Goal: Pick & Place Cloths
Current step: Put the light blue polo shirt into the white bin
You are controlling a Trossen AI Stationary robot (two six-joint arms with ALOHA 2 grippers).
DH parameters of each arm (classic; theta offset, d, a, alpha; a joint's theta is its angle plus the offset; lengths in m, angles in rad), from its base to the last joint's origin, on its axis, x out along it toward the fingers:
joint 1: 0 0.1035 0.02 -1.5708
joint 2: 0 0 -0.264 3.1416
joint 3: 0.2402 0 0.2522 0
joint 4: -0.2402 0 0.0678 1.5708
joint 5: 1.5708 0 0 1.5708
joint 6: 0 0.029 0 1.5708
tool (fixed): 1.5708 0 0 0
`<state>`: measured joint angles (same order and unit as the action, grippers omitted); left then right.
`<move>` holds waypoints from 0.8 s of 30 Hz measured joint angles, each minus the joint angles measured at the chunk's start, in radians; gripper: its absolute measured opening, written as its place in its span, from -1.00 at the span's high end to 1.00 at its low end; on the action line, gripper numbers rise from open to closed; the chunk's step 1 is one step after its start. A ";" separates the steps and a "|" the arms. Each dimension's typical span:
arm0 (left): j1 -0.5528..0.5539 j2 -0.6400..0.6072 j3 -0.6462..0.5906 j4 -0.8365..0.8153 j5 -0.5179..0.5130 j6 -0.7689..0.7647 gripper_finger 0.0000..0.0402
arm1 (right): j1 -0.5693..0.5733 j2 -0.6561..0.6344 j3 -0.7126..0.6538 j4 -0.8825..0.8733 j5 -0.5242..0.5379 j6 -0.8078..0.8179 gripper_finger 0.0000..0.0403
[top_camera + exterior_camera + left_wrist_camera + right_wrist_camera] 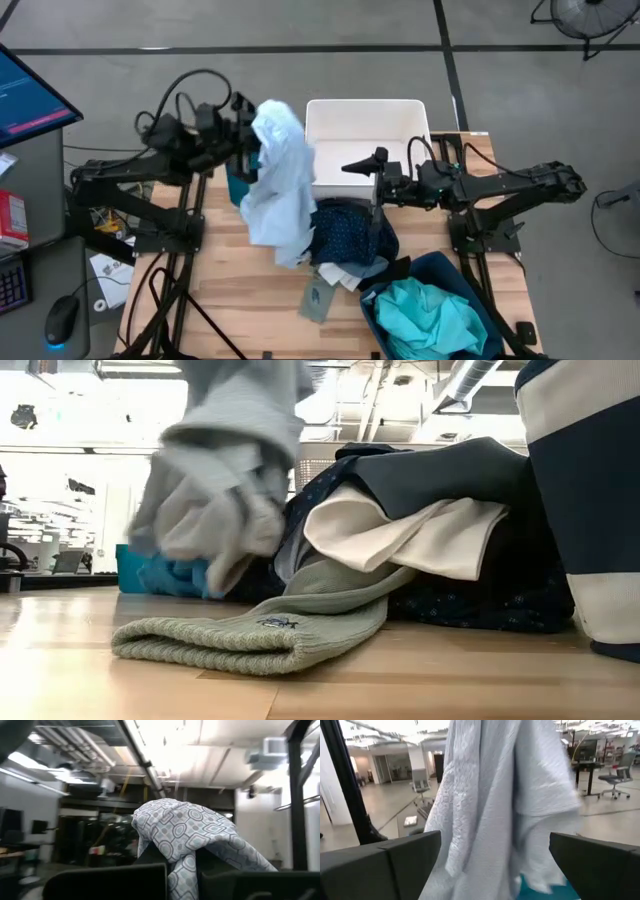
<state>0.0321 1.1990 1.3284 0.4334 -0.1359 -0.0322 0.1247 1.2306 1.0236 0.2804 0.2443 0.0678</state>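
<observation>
A pale blue-grey patterned cloth [280, 170] hangs from my left gripper [250, 135], which is raised near the table's far left and shut on it. In the low view the cloth [215, 490] hangs in front of the pile. A navy dotted cloth [350, 235] lies in that pile at the table's middle, with white pieces [400, 530] on it. A grey-green knit piece [250, 635] lies flat on the wood. Turquoise cloth [425, 315] fills the navy bin. My right gripper [352, 166] is open over the white tub's near edge, facing the hanging cloth [490, 810] without touching it. My left gripper pinches the pale blue-grey cloth at a bunched upper part [182, 865] between its two fingers [105, 882]. The bunch bulges out above them. The rest hangs slack below, down beside the pile. Whether its lower end [290, 250] touches the table, I cannot tell.
A white rigid tub [365, 125] stands at the far middle. A teal bin [238, 185] sits behind the hanging cloth on the left. A navy bin [450, 270] stands at the near right corner, and its striped wall [590, 510] fills the low view's right. Bare wood [230, 290] lies near left.
</observation>
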 joint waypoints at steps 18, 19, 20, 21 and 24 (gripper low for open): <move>0.019 0.305 0.382 0.048 0.276 -0.118 1.00 | -0.118 0.287 0.191 0.217 -0.104 -0.139 -0.81; 0.019 0.313 0.385 0.048 0.288 -0.132 1.00 | -0.125 0.313 0.225 0.201 -0.146 -0.147 -0.80; 0.019 0.322 0.387 0.049 0.302 -0.148 1.00 | -0.131 0.343 0.265 0.183 -0.178 -0.149 -0.79; 0.019 0.328 0.387 0.048 0.316 -0.165 1.00 | -0.136 0.367 0.301 0.148 -0.194 -0.143 -0.78; 0.020 0.338 0.386 0.040 0.366 -0.221 1.00 | -0.139 0.429 0.419 -0.024 -0.200 -0.112 -0.66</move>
<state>0.0521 1.5372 1.7145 0.4736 0.2304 -0.2530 -0.0143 1.6600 1.4427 0.2561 0.0444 -0.0444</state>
